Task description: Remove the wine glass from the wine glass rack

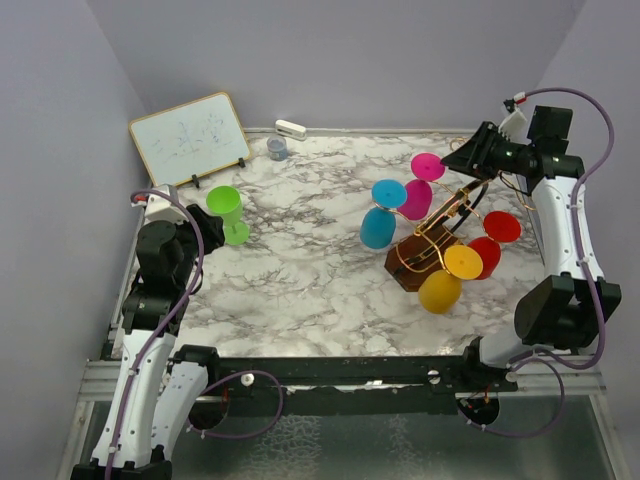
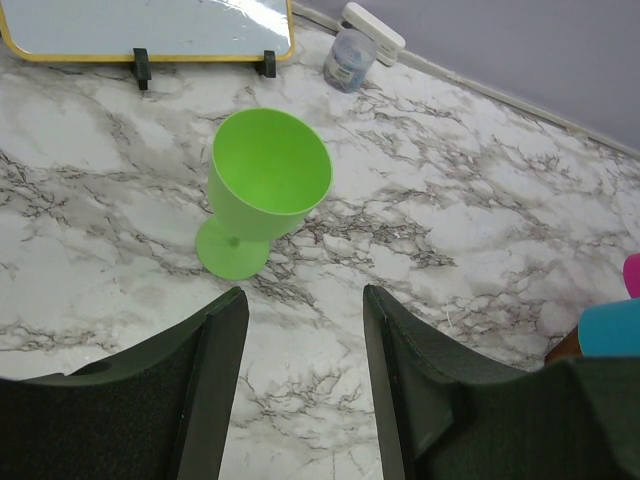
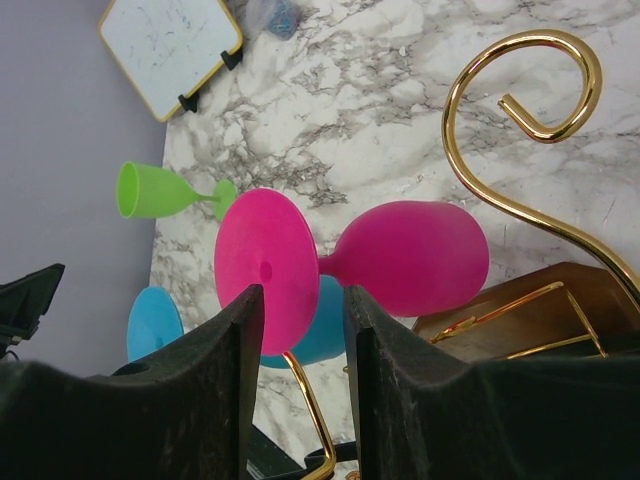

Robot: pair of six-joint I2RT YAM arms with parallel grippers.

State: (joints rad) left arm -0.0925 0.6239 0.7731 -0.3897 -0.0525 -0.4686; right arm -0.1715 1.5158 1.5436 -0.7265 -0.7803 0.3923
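Observation:
The wine glass rack [image 1: 415, 265] has a dark wooden base and gold wire arms, at the right of the table. A pink glass [image 1: 420, 190], a blue glass [image 1: 382, 215], a red glass [image 1: 493, 240] and a yellow glass [image 1: 448, 278] hang on it. My right gripper [image 1: 462, 158] is open at the pink glass's foot. In the right wrist view the foot's lower edge [image 3: 265, 262] lies between my fingertips [image 3: 300, 300]; a gold spiral hook [image 3: 520, 70] curls above. A green glass [image 1: 228, 212] stands on the table. My left gripper [image 2: 305, 300] is open and empty just short of it [image 2: 265, 190].
A small whiteboard [image 1: 190, 135] leans at the back left. A small jar [image 1: 277, 148] and a white eraser [image 1: 290, 129] lie by the back wall. Purple walls close the left, back and right sides. The marble table top [image 1: 300, 270] lies between the arms.

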